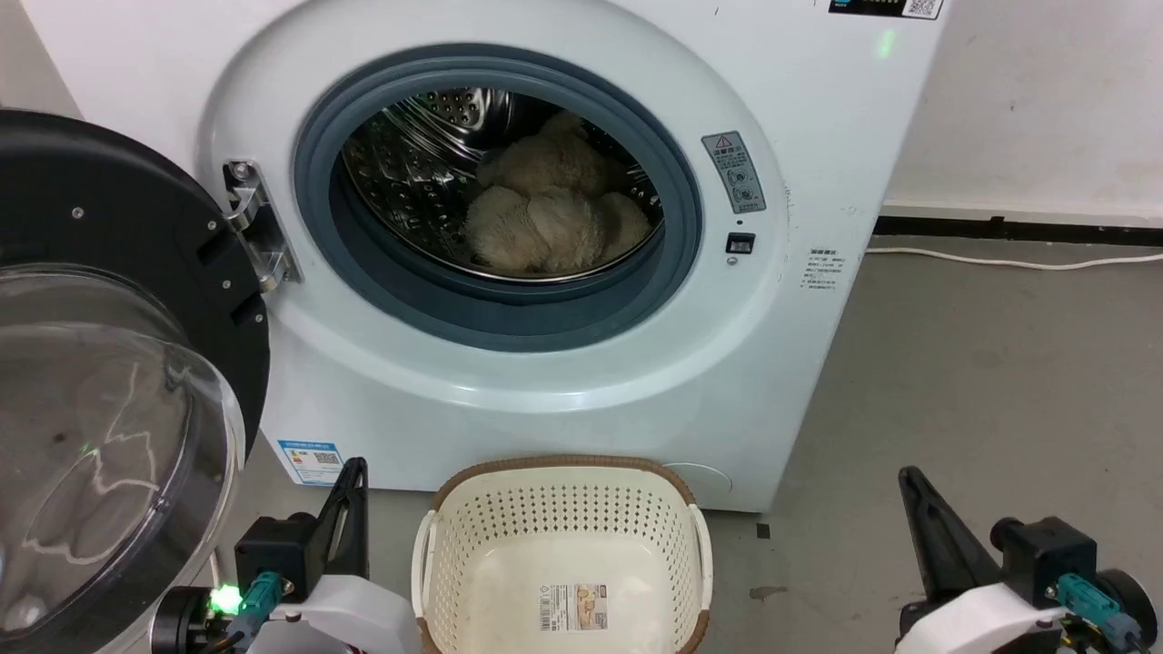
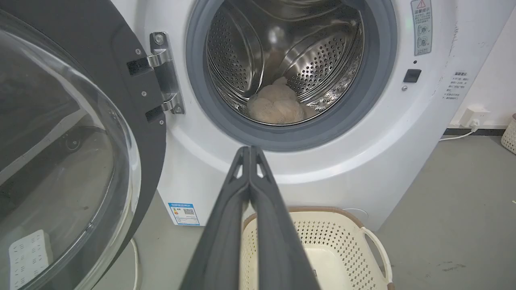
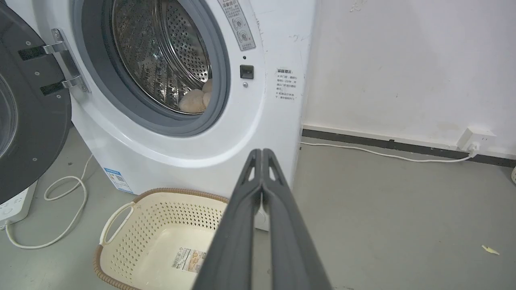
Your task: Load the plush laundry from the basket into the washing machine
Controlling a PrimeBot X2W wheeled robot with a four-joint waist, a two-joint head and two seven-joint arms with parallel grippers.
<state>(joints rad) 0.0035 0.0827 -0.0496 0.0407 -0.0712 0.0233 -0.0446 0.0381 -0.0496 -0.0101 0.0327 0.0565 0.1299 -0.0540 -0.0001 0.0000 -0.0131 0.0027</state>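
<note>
head view: the plush laundry (image 1: 550,213) lay inside the drum of the washing machine (image 1: 545,400), upper centre. the basket (image 1: 563,509) sat at bottom centre, just before the machine, its label showing.
left wrist view: the left gripper (image 2: 250,150) had its fingers pressed together at mid-frame.
right wrist view: the right gripper (image 3: 262,152) did likewise, gripping nothing.

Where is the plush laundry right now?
Head view: the plush laundry lies inside the drum of the washing machine, low and right of centre in the open porthole. The basket on the floor in front holds none of it.
</note>
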